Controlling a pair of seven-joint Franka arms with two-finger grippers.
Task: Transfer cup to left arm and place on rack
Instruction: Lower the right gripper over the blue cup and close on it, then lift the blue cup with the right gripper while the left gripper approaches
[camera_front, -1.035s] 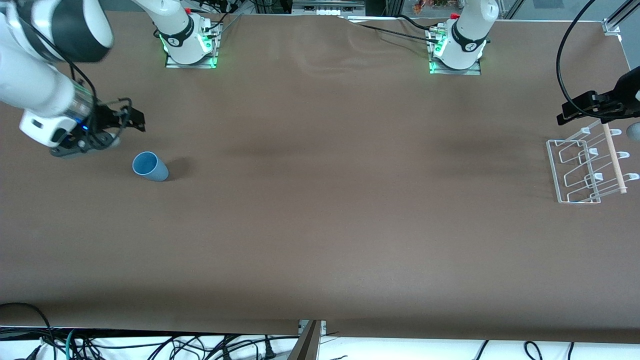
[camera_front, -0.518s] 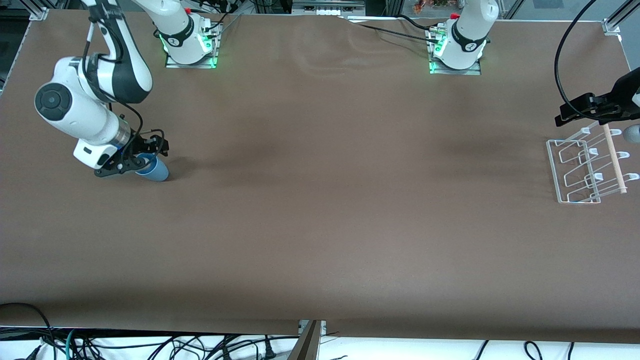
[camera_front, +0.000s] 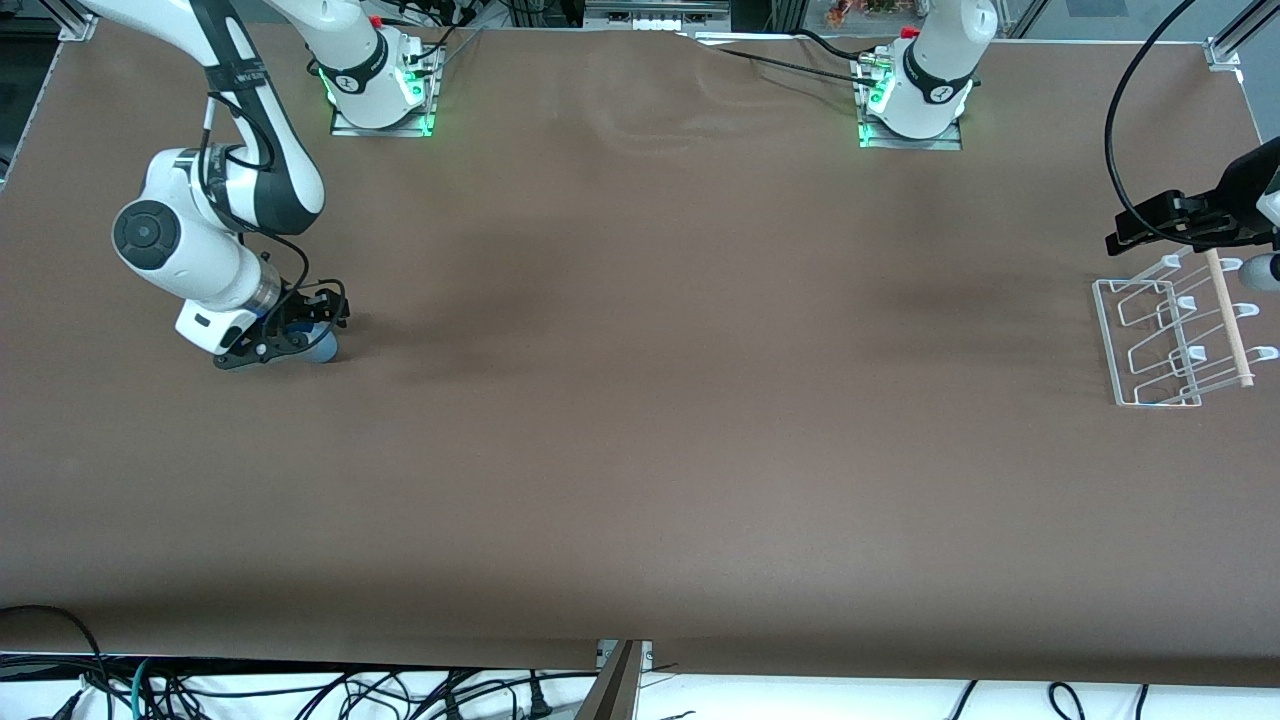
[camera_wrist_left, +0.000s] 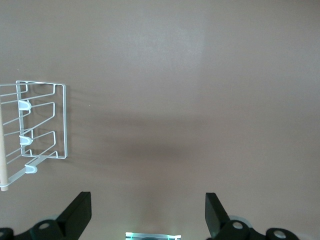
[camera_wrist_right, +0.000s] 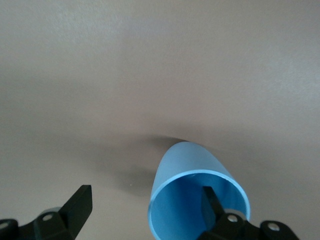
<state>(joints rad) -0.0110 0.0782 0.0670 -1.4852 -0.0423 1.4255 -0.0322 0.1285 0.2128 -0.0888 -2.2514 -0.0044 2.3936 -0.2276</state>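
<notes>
The light-blue cup (camera_front: 323, 348) sits on the brown table at the right arm's end, mostly covered by my right gripper (camera_front: 300, 335). In the right wrist view the cup (camera_wrist_right: 187, 165) turns its open mouth toward the camera. My right gripper (camera_wrist_right: 145, 195) is open and straddles the rim, with one finger (camera_wrist_right: 210, 200) inside the mouth and the other outside, well off the wall. My left gripper (camera_front: 1128, 230) hangs open beside the rack (camera_front: 1105, 340) at the left arm's end. In the left wrist view this gripper (camera_wrist_left: 147, 197) holds nothing, and the rack (camera_wrist_left: 65, 120) shows.
A light wooden dowel (camera_front: 1228, 320) lies across the rack's top. Both arm bases (camera_front: 380, 90) (camera_front: 915, 100) stand along the table's edge farthest from the front camera. A black cable (camera_front: 1125, 160) loops above the left gripper. Cables lie below the table's near edge.
My right arm swung in and came down onto the cup, putting one finger into its mouth. The left gripper stayed by the rack, still open.
</notes>
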